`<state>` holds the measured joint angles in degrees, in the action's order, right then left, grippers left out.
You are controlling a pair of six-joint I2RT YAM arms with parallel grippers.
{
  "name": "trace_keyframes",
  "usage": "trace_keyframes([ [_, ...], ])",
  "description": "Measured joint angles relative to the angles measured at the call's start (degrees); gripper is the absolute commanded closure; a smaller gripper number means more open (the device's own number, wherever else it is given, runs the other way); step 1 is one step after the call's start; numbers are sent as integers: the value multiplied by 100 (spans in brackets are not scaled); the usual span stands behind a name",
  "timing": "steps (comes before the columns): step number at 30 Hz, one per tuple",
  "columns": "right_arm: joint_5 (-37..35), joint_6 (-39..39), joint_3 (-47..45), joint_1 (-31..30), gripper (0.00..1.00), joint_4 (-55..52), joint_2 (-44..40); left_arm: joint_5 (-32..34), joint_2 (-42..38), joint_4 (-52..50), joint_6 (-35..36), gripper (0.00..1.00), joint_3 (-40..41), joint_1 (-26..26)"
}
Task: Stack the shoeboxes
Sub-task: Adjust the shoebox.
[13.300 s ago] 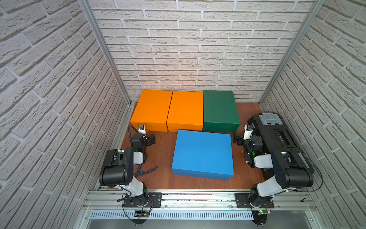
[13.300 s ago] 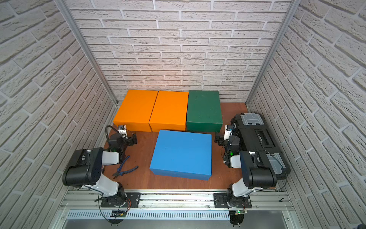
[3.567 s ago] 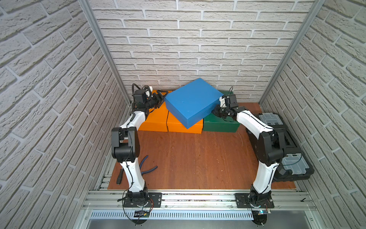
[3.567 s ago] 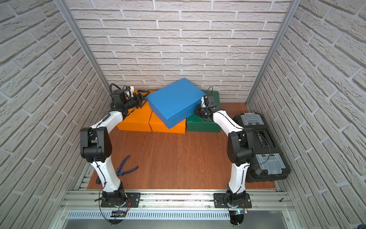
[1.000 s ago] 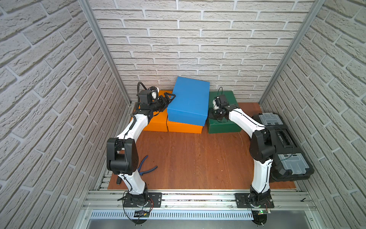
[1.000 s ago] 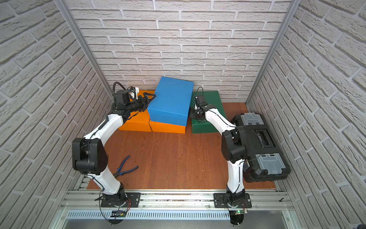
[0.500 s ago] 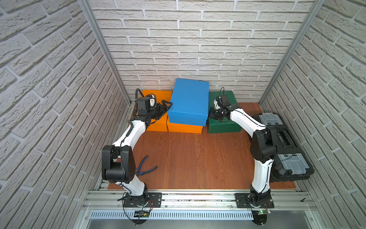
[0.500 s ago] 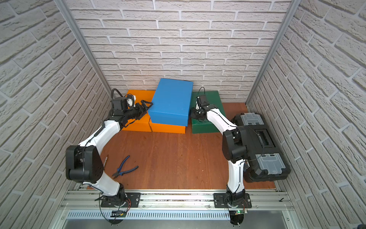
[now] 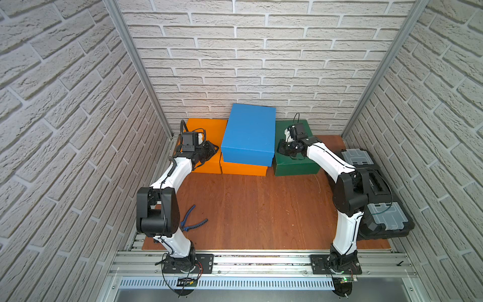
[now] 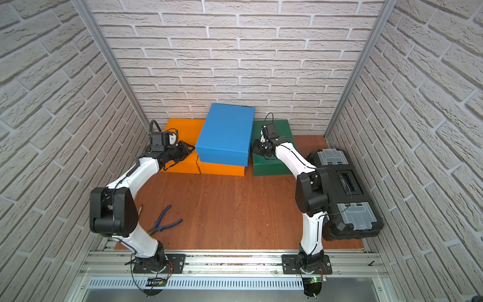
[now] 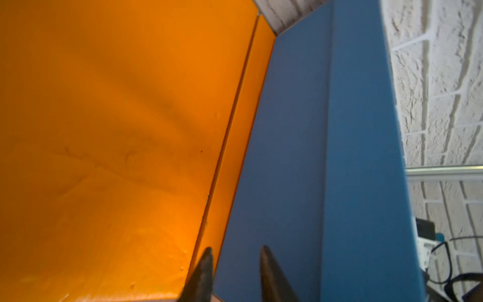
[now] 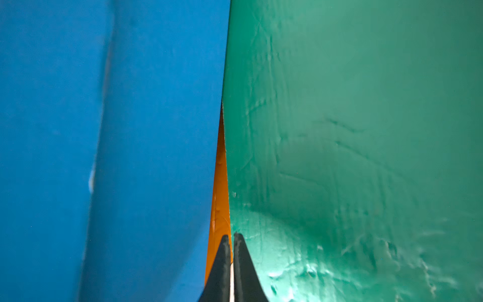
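Observation:
In both top views the blue shoebox (image 9: 248,133) (image 10: 226,133) lies flat on the right-hand orange shoebox (image 9: 243,168) (image 10: 220,168) against the back wall. The other orange shoebox (image 9: 206,128) (image 10: 183,125) stands to its left and the dark green one (image 9: 295,164) (image 10: 271,167) to its right. My left gripper (image 9: 213,150) (image 11: 236,252) hovers over the left orange lid (image 11: 117,130), pointing at the blue side wall (image 11: 300,157); its jaws stand a little apart with nothing between them. My right gripper (image 9: 281,149) (image 12: 231,238) is shut and empty above the green lid's (image 12: 339,130) edge, beside the blue box (image 12: 130,130).
A black toolbox (image 9: 376,188) (image 10: 342,183) lies along the right wall beside my right arm. Blue-handled pliers (image 9: 193,222) (image 10: 164,222) lie on the wooden table (image 9: 261,209) near my left arm. Brick walls close in the back and both sides.
My left gripper's jaws have closed from wide to a narrow gap, and it has moved up and towards the back wall. The blue box has gone from the table onto the right-hand orange box, and the right arm has moved up and back.

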<state>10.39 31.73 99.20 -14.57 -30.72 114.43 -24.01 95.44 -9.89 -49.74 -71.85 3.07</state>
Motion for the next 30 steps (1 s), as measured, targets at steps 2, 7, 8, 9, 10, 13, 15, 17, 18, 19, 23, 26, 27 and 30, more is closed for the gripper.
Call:
trace_keyframes([
  [2, 0, 2, -37, 0, 92, 4, 0, -2, 129, 2, -13, 86, 0, 20],
  [7, 0, 4, -50, 0, 91, 7, 0, 4, 404, -68, -39, 91, -109, 92],
  [8, -2, 4, -50, 0, 92, 7, 0, 9, 446, -79, -39, 91, -146, 116],
  [9, -2, 4, -50, 0, 92, 7, 0, 17, 485, -109, -37, 92, -205, 146],
  [10, 0, 7, -50, 0, 92, 7, 0, 31, 518, -136, -33, 92, -267, 177],
  [13, 0, 44, -50, 0, 92, 7, 0, 79, 577, -236, 7, 92, -398, 251],
  [15, 0, 59, -50, 0, 92, 7, 0, 133, 605, -306, 28, 92, -450, 282],
  [17, 0, 63, -50, 0, 92, 7, 0, 238, 638, -437, 68, 92, -494, 315],
  [18, 0, 63, -50, 0, 92, 7, 0, 308, 656, -522, 83, 92, -509, 332],
  [19, 0, 61, -50, 0, 91, 7, 0, 367, 671, -625, 98, 92, -527, 339],
  [23, -2, 59, -50, 0, 91, 4, 0, 599, 743, -953, 157, 93, -616, 376],
  [26, -2, 59, -50, 0, 91, 4, 0, 846, 750, -1246, 223, 93, -769, 413],
  [27, -4, 59, -50, 2, 91, 4, 0, 944, 750, -1327, 254, 93, -796, 422],
  [30, -4, 57, -50, 11, 91, 2, 0, 1185, 750, -1547, 339, 93, -870, 455],
])
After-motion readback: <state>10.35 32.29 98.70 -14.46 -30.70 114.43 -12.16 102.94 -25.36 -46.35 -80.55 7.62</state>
